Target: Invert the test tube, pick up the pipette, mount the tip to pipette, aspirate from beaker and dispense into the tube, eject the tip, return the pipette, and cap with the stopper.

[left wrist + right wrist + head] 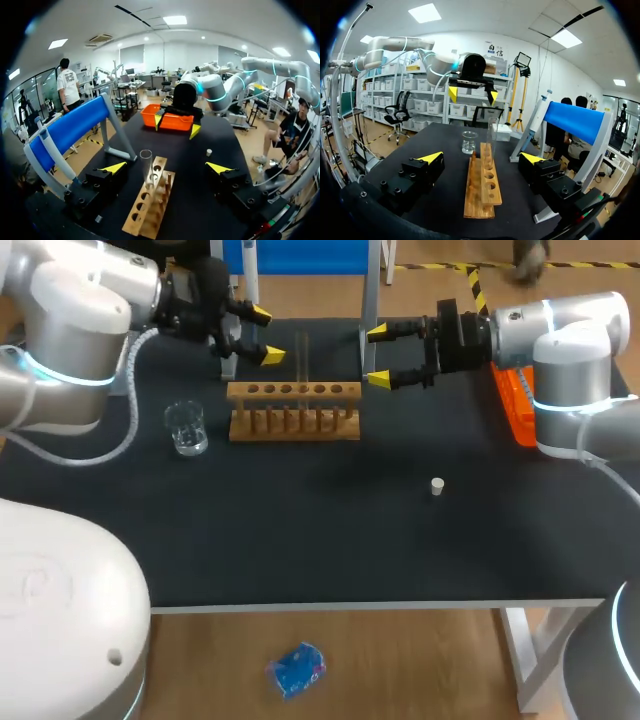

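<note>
A clear test tube (302,358) stands upright in the wooden rack (293,412), mouth up (146,167). My left gripper (266,335) hangs open just left of the tube, nothing between its fingers (166,167). My right gripper (378,356) is open too, to the right of the rack's end and facing it (481,158). The glass beaker (186,428) sits left of the rack. A small white stopper (437,486) lies on the mat at the right. The pipette (55,152) hangs on the blue stand (75,127) behind the rack.
An orange tray (512,405) lies at the table's right edge under my right arm. The stand's metal legs (368,300) rise behind the rack, close to both grippers. The black mat (320,540) spreads in front of the rack.
</note>
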`<state>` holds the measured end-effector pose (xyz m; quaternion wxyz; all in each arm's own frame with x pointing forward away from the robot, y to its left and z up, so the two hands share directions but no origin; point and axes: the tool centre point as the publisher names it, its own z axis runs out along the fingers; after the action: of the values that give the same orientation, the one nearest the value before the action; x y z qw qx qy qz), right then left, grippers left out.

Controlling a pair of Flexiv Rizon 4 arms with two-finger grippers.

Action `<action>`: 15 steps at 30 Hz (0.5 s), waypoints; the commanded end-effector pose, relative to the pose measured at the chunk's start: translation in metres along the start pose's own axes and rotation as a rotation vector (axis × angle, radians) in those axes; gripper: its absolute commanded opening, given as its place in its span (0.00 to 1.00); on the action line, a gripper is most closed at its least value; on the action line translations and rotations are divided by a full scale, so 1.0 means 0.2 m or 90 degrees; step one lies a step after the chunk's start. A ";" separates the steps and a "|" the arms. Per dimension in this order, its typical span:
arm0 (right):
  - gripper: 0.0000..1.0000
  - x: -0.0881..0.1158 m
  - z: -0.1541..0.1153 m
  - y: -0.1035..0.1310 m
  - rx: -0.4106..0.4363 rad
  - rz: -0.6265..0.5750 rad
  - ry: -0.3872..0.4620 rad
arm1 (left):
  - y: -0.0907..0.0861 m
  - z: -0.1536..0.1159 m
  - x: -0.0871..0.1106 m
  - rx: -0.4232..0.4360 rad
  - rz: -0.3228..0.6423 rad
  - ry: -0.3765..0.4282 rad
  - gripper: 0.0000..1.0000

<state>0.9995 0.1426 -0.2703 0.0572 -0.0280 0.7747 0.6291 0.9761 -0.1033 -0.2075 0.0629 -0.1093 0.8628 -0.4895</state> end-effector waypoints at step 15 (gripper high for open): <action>1.00 0.00 0.00 0.00 0.000 -0.001 0.001 | -0.04 -0.09 0.14 -0.013 0.020 0.003 1.00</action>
<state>0.9995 0.1427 -0.2703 0.0572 -0.0280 0.7747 0.6291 0.9490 -0.0888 -0.1901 0.0741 -0.1181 0.8678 -0.4770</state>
